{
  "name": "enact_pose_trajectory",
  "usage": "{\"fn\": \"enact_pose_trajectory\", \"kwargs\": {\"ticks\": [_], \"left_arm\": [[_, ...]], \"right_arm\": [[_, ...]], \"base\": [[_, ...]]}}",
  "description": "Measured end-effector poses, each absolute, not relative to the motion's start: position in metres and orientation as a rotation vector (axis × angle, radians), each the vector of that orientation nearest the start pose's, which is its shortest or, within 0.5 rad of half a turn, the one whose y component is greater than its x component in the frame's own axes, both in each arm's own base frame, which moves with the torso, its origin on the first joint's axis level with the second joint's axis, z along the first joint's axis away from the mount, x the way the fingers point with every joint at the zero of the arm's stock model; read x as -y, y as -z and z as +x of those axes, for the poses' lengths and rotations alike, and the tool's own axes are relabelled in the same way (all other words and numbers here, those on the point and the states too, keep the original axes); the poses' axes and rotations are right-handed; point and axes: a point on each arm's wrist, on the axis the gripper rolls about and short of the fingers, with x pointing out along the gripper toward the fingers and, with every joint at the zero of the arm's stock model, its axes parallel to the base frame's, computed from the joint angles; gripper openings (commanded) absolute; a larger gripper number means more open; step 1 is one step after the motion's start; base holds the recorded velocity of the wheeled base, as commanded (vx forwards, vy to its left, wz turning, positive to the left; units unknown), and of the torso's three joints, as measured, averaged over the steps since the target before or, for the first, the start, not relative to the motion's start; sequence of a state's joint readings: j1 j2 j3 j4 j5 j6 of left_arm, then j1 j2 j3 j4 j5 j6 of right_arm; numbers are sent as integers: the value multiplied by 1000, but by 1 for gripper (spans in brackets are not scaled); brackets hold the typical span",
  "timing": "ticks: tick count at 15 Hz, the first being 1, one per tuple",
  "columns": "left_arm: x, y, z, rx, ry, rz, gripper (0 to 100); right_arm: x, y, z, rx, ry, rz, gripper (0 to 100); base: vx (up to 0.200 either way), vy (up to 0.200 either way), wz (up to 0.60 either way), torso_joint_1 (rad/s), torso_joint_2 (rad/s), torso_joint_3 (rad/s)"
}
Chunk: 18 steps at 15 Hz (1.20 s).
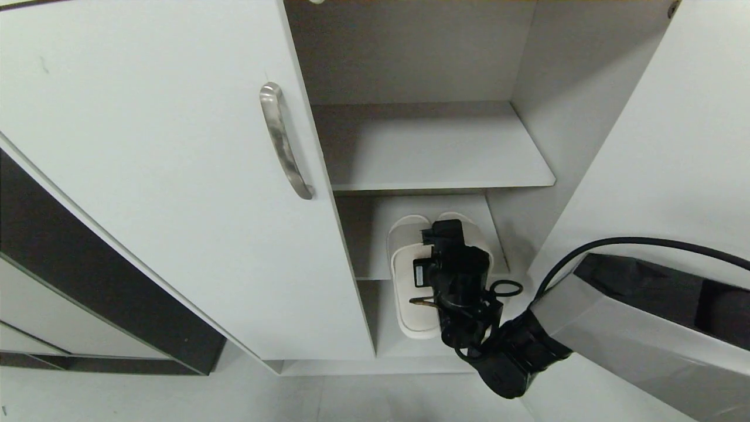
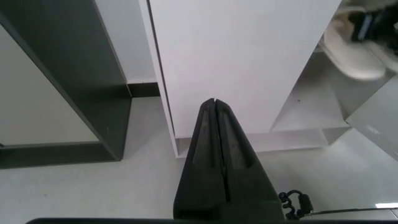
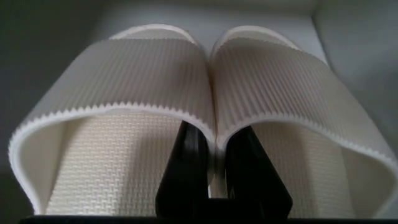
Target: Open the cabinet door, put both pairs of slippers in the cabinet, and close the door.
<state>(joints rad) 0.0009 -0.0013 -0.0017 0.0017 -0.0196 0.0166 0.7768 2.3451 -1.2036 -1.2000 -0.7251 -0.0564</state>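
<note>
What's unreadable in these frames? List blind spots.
- Head view: right gripper covers most of one of the slippers.
- Whether the slippers touch the lower shelf: gripper blocks it in head view; right wrist view sits too close.
- Head view: closed left door hides whatever is behind it.
- Head view: open right door is cut by the frame edge.

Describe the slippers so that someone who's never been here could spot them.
Find the open white cabinet and look below its shelf. There a pair of slippers is side by side. They are cream with ribbed straps, and the robot's black right end effector pinches their inner edges together.
</note>
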Motion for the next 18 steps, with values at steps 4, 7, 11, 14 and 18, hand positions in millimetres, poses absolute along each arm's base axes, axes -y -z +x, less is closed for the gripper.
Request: {"fn": "enact_pose_trajectory", "kwargs": {"ticks": [4,7,11,14,18], "left_arm": [[0,-76,-23,1,16,14,0],[0,-76,-23,1,8,11,0],[0,-75,-23,0,-10,9,0],[0,-75,-23,0,-10,9,0],[0,-75,-23,0,-10,9,0]], "right_arm": [[-314,-113,360,78,-36,13,0],[-317,-121,380,99,-17,29,0],[-312,-116,399,93,17,21,0],[-308,-111,406,91,31,19,0],[-306,-107,410,86,40,15,0]], "base": [[0,0,0,0,0,0],[0,0,0,0,0,0],[0,0,0,0,0,0],[0,0,0,0,0,0],[0,0,0,0,0,0]]}}
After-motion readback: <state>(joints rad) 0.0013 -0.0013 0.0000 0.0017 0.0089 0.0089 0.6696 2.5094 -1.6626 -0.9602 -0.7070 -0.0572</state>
